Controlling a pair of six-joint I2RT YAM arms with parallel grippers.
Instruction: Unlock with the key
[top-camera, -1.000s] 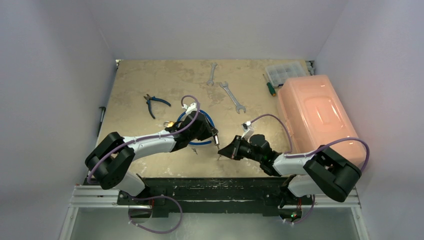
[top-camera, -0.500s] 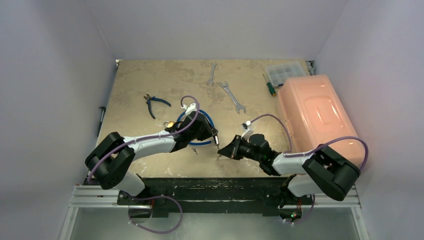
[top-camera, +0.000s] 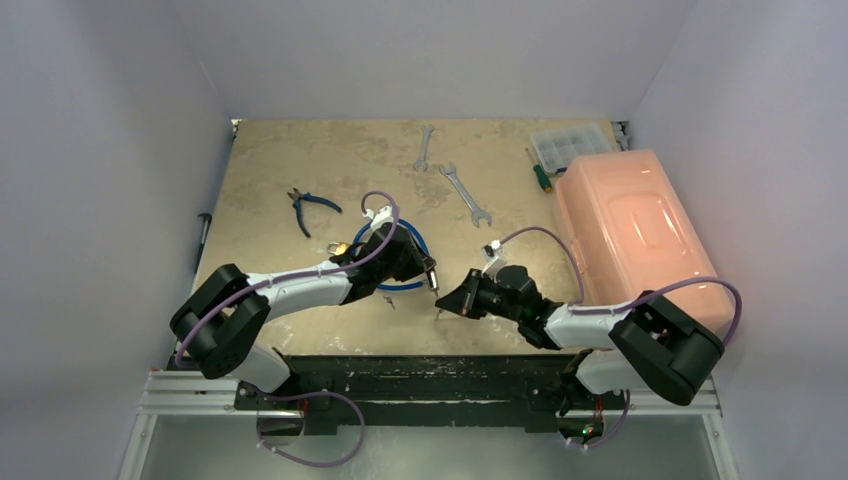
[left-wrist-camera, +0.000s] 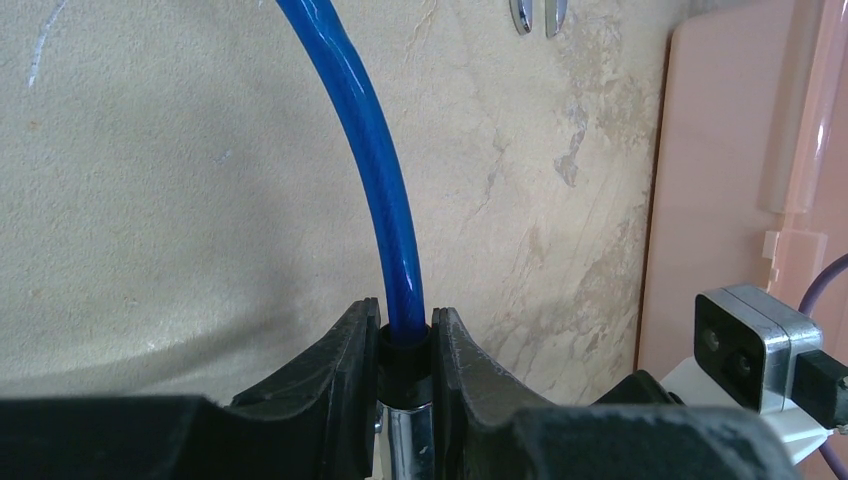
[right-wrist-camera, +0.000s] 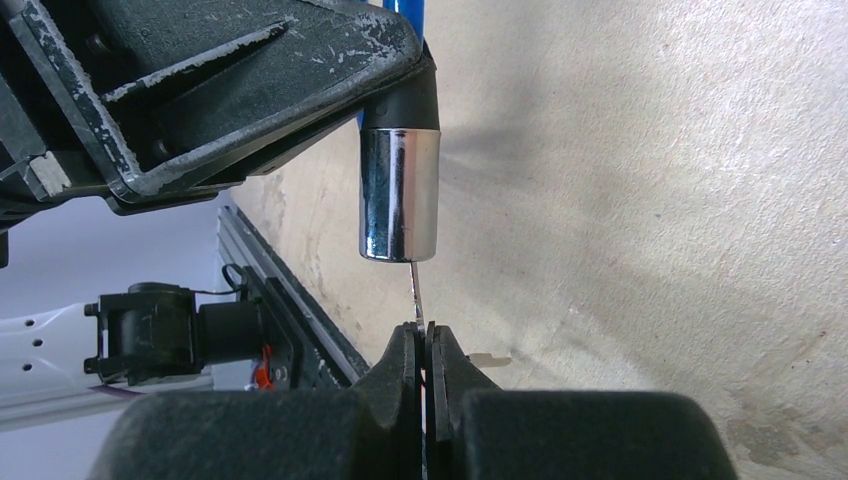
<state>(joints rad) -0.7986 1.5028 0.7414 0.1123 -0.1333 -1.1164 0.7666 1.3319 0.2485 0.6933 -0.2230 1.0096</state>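
My left gripper (top-camera: 432, 279) is shut on the black collar of a blue cable lock (left-wrist-camera: 372, 150), just above its silver cylinder (right-wrist-camera: 398, 190). The fingers (left-wrist-camera: 345, 360) pinch both sides of the collar. My right gripper (right-wrist-camera: 425, 335) is shut on the tiny silvery key (right-wrist-camera: 415, 293). The key's thin blade points up and its tip touches the underside of the cylinder. In the top view the right gripper (top-camera: 441, 306) sits just below and right of the left one. A small brass padlock (top-camera: 338, 247) lies beside the left arm.
Two wrenches (top-camera: 463, 193) (top-camera: 424, 146) lie at the back centre and blue-handled pliers (top-camera: 308, 208) at the back left. A pink box (top-camera: 630, 230), a clear organizer (top-camera: 570, 143) and a green screwdriver (top-camera: 540, 172) are on the right. A small flat metal piece (right-wrist-camera: 485, 358) lies on the table.
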